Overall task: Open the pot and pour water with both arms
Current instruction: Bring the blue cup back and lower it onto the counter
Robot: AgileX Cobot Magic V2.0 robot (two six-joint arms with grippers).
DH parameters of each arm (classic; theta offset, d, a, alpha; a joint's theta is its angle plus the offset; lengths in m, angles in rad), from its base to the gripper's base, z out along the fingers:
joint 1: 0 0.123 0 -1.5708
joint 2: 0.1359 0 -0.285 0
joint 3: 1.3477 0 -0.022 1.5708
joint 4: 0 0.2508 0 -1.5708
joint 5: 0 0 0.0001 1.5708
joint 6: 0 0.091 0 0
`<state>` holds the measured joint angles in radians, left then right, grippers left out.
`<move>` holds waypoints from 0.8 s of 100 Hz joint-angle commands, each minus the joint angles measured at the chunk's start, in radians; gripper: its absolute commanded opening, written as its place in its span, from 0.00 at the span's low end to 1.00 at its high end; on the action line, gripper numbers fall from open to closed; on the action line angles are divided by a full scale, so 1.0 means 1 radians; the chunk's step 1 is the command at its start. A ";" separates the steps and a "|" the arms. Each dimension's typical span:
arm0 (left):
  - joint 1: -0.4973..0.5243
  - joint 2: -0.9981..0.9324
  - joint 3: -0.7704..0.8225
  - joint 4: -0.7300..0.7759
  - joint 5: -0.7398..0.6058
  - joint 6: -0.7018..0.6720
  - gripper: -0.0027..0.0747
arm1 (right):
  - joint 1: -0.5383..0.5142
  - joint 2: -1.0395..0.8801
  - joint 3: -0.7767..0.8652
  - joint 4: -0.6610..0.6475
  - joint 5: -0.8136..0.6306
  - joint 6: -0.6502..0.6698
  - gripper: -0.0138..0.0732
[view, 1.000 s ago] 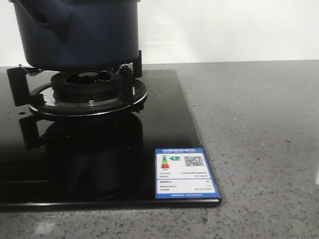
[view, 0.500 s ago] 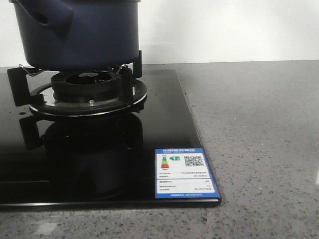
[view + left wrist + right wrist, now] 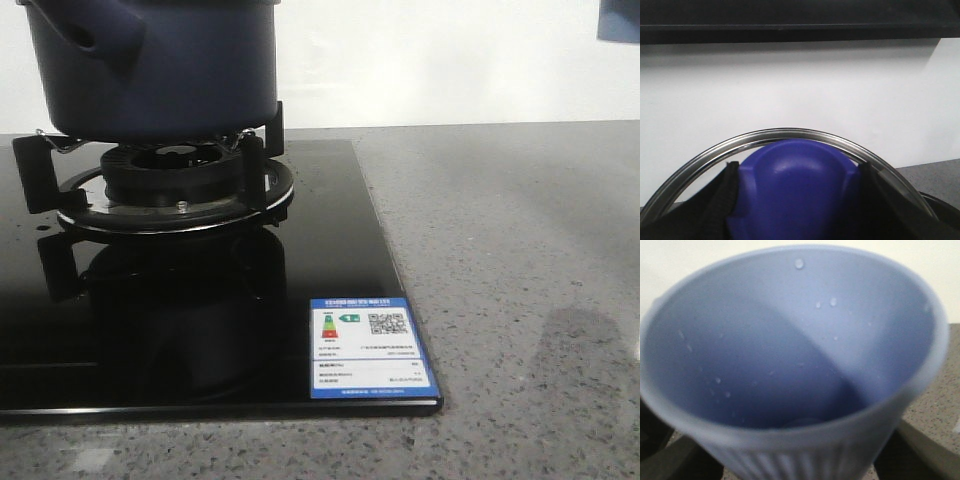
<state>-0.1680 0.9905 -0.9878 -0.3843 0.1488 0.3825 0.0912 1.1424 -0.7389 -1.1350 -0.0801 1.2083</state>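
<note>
Grey speckled surface (image 3: pixel 500 250) fills the right and near part of the front view; white wall behind. Black glass hob (image 3: pixel 200 330) lies on its left half, glossy, mirroring what stands above it. Pot (image 3: pixel 150 60), dark navy, sits on the burner's black pan supports (image 3: pixel 262 150) at the far left, its top cut off by the frame edge, stubby side handle (image 3: pixel 100 35) pointing toward the near left. Burner ring (image 3: pixel 175 175) directly under the pot, steel trim plate around it. Blue-and-white energy label (image 3: pixel 368 348) stuck on the hob's near right corner. A small blue patch (image 3: pixel 620 20) shows at the far upper right edge; cannot tell what it is. Left wrist view: left claw (image 3: pixel 795 200) clamped on a rounded blue knob (image 3: pixel 795 185), dark pads pressed to both sides of it; steel-rimmed glass lid (image 3: pixel 790 135) arcs behind the knob, white wall seen through it. Right wrist view: light blue ribbed cup (image 3: pixel 790 355) fills the frame, tilted, water droplets clinging to its inner wall; dark claw parts (image 3: pixel 670 455) flank its base on either side, right claw closed about the cup. Grey surface lies behind the cup.
</note>
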 commanded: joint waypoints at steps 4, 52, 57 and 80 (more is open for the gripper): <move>-0.006 -0.025 -0.037 -0.014 -0.105 0.001 0.47 | -0.054 0.052 -0.026 -0.015 -0.115 0.004 0.49; -0.006 -0.025 -0.037 -0.014 -0.106 0.001 0.47 | -0.111 0.307 -0.034 0.194 -0.447 -0.350 0.49; -0.006 -0.025 -0.037 -0.014 -0.107 0.001 0.47 | -0.111 0.321 -0.039 0.219 -0.455 -0.407 0.49; -0.006 -0.025 -0.037 -0.014 -0.123 0.001 0.47 | -0.111 0.371 -0.063 0.231 -0.469 -0.463 0.49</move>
<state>-0.1680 0.9905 -0.9878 -0.3843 0.1421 0.3825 -0.0135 1.5294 -0.7662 -0.9350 -0.4757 0.7706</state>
